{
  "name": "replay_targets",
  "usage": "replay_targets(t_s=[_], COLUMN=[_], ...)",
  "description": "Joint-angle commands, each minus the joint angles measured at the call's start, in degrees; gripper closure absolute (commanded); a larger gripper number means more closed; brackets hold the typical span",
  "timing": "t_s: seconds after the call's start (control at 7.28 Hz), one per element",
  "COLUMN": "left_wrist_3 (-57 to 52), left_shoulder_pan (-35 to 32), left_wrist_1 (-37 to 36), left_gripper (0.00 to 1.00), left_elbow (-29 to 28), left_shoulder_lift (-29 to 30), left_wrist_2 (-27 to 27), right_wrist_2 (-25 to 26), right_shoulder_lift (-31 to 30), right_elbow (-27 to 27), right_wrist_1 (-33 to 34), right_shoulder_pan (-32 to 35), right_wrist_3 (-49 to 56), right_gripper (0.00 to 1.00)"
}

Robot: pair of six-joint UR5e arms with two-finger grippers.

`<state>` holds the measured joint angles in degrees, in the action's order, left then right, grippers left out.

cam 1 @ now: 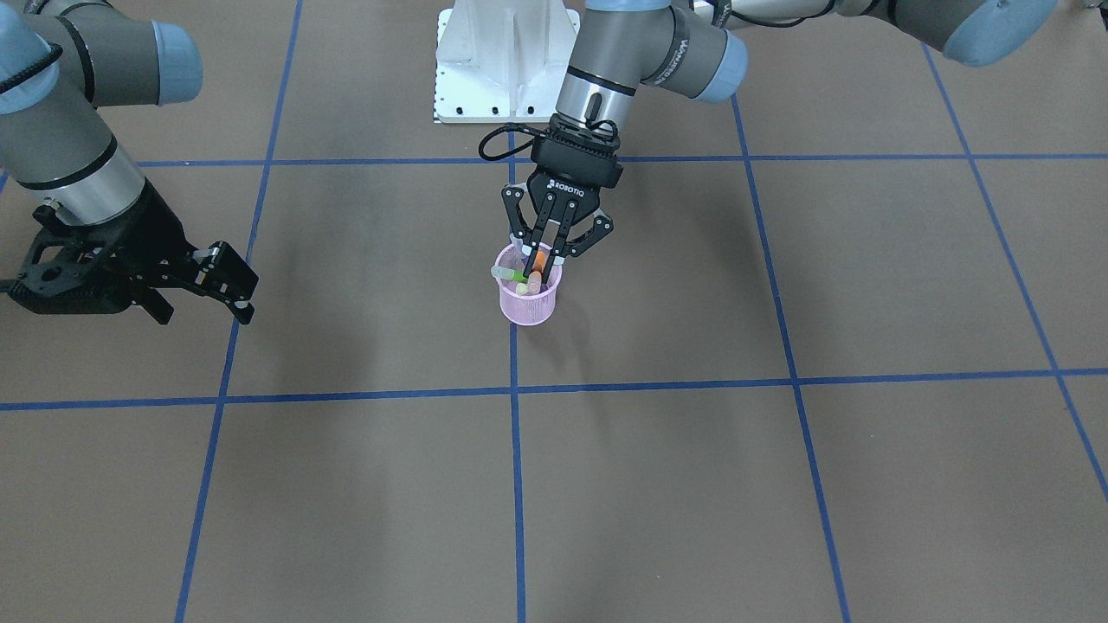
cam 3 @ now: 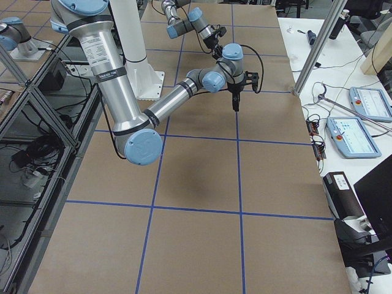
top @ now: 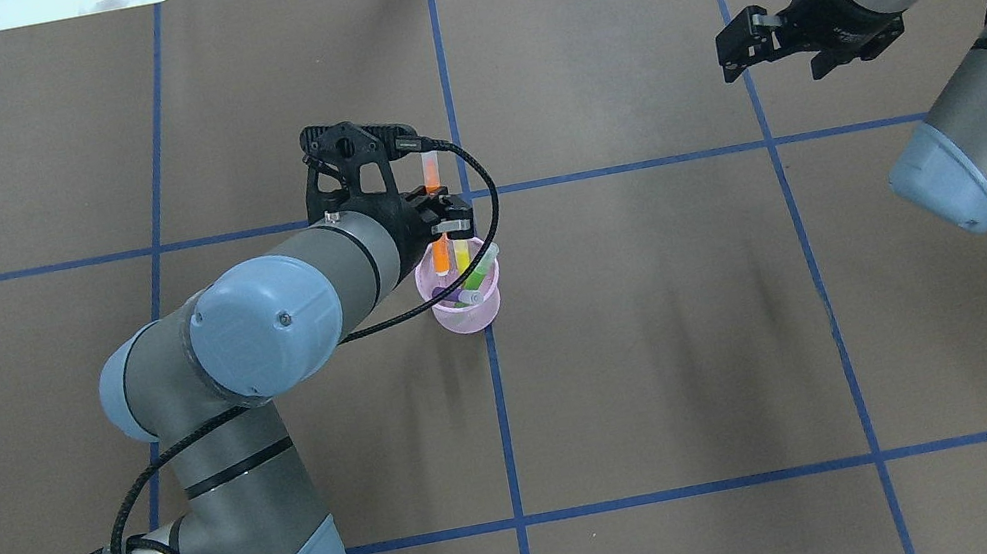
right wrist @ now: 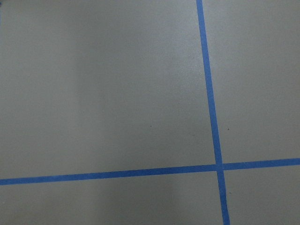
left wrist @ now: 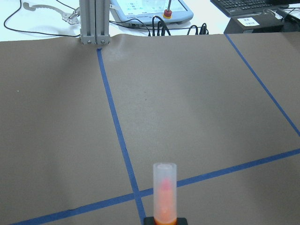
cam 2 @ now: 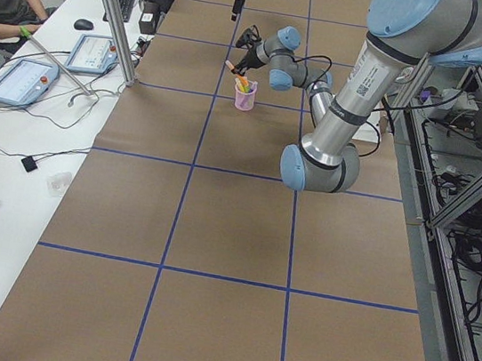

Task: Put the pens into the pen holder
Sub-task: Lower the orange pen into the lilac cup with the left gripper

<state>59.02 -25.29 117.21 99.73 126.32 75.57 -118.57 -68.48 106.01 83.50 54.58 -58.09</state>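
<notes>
Brown worktop carries the pink holder; the left fingers pinch an orange pen over it, lower end inside. It seems light, stiff and smooth, so hold it mid-barrel. Far aside, the right fingers are spread.

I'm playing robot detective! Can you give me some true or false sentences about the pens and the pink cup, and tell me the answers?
1. The left gripper is gripping the orange pen. True.
2. The pen holder is lying on its side. False: it stands upright on the table.
3. The right gripper is holding a pen. False: it is open and empty, off to the side, away from the pen holder.
4. A green pen is in the pen holder. True.
</notes>
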Motion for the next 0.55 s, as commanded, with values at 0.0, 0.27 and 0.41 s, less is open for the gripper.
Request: replay_targets(t_s=[0.0,0.27,0.41], left_wrist_3=[0.04,0.13,0.48], left_shoulder_pan=[0.50,0.94,1.12], left_wrist_1=[0.39,0.47,0.56], left_gripper=[0.59,0.26,0.26], left_elbow=[-0.06,-0.06,0.28], left_shoulder_lift=[-0.29,-0.20,0.24], left_wrist_2=[-0.43,-0.43,-0.34], right_wrist_2=[0.00,0.00,0.00], right_shoulder_lift=[0.01,0.01,0.01], right_elbow=[0.16,0.42,0.34], right_wrist_1=[0.00,0.00,0.00], right_shoulder_pan=[0.00,0.00,0.00], right_wrist_3=[0.00,0.00,-0.18], right_gripper=[0.00,0.00,0.00])
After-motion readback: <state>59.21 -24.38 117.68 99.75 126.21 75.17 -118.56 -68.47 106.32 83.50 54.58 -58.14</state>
